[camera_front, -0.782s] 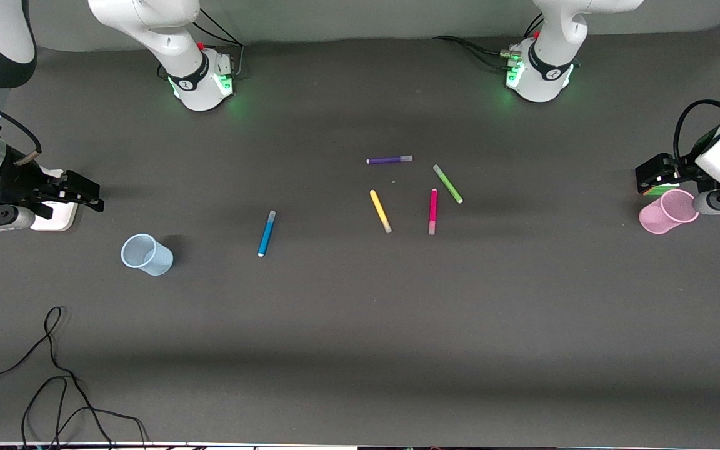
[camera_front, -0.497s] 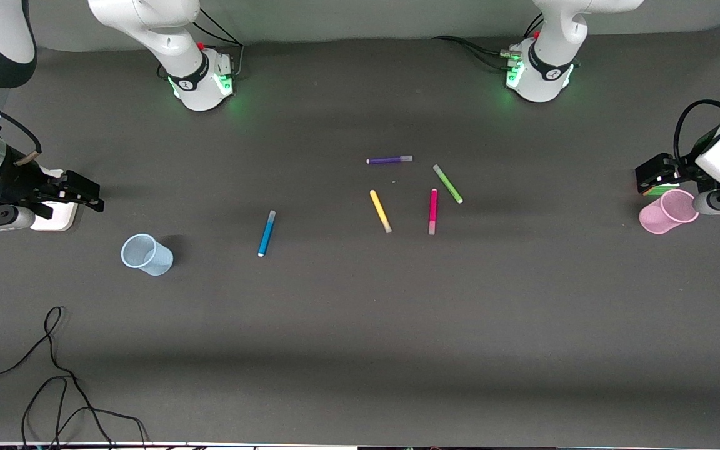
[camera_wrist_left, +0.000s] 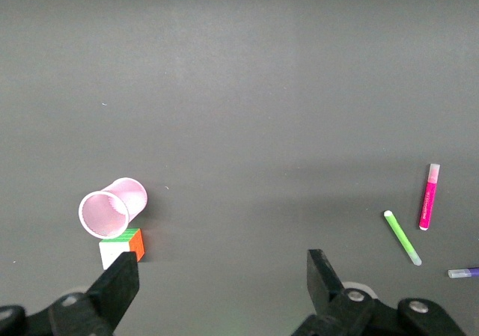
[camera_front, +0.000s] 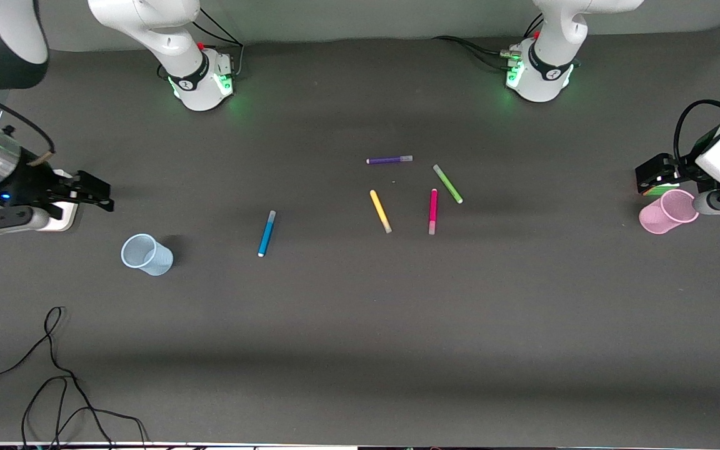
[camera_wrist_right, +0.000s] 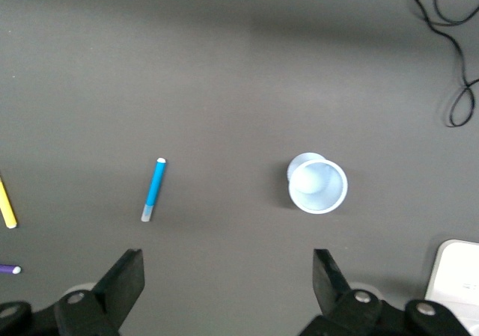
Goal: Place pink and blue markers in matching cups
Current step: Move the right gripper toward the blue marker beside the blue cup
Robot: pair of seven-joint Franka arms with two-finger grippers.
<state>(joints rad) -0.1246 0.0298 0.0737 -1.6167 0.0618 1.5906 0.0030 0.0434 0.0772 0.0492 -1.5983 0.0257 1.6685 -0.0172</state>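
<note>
The blue marker [camera_front: 266, 233] lies on the dark table between the pale blue cup [camera_front: 146, 254] and the marker cluster; both also show in the right wrist view, marker [camera_wrist_right: 153, 188] and cup [camera_wrist_right: 317, 182]. The pink marker [camera_front: 433, 211] lies in the cluster and shows in the left wrist view [camera_wrist_left: 429, 196]. The pink cup [camera_front: 669, 211] stands at the left arm's end, also in the left wrist view [camera_wrist_left: 113, 206]. My right gripper [camera_front: 94, 192] is open and empty at the right arm's end. My left gripper [camera_front: 650, 174] is open and empty beside the pink cup.
A yellow marker [camera_front: 380, 210], a green marker [camera_front: 447, 184] and a purple marker [camera_front: 389, 160] lie by the pink one. A puzzle cube [camera_wrist_left: 122, 247] sits beside the pink cup. A white block [camera_front: 60, 217] lies under the right gripper. Black cable [camera_front: 54, 381] loops at the near edge.
My right gripper has shifted slightly toward the table's middle. The left arm, markers and cups have not moved.
</note>
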